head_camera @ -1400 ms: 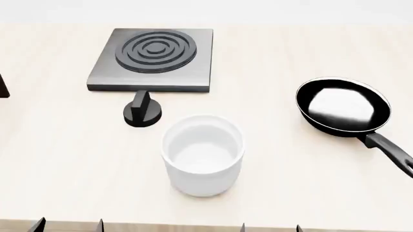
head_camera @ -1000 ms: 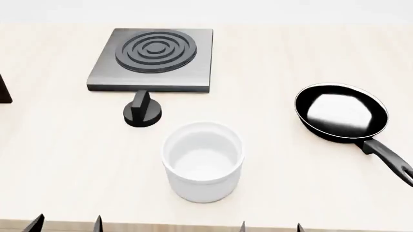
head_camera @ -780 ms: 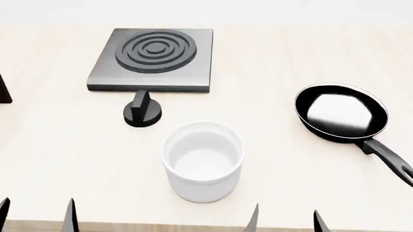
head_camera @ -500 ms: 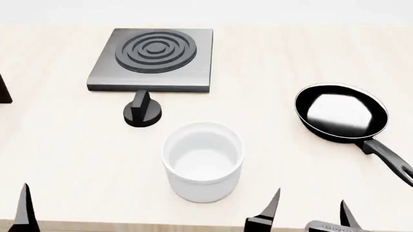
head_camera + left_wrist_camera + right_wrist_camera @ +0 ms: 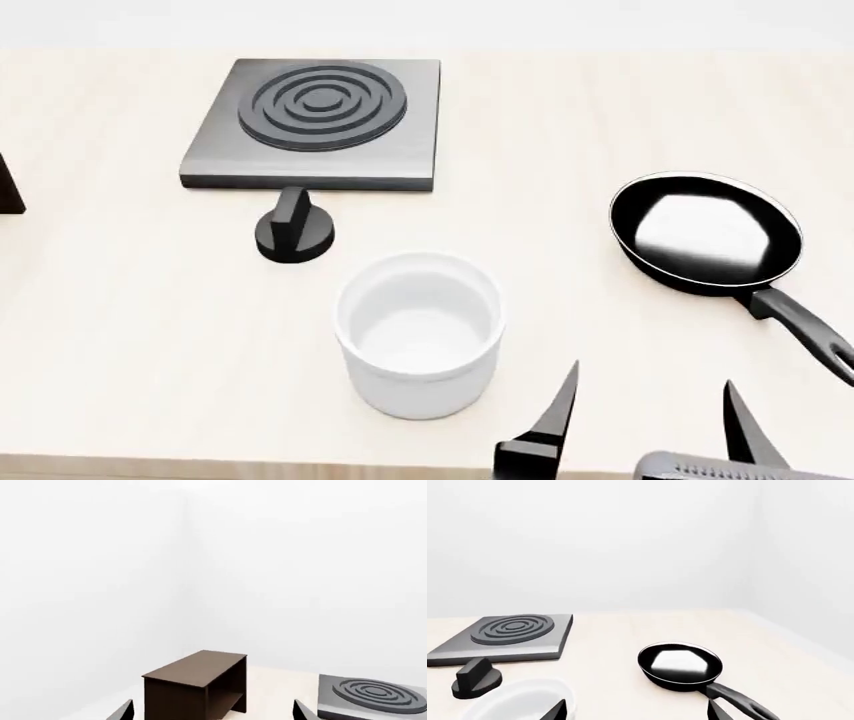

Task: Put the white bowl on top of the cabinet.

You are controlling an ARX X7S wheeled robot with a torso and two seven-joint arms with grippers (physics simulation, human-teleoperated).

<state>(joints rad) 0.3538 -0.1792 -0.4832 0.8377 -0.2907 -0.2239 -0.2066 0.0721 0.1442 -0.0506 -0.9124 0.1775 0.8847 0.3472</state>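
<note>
Pale table [image 5: 134, 330] holds one white bowl [image 5: 419, 333]; right gripper [image 5: 654, 405] fingers apart.

what my things look made of

the white bowl [image 5: 419, 333] is smooth and shiny, like glazed clay. the table [image 5: 120, 330] is pale wood, flat and not shiny. the cabinet [image 5: 195, 685] is dark brown wood with a dull top. the frying pan [image 5: 707, 235] is black and so glossy it shines white inside. the stove plate [image 5: 315, 122] looks like dull grey metal with ringed grooves. the knob [image 5: 295, 227] is matt black. my right claw [image 5: 647, 412] has dark, smooth fingers.
</note>
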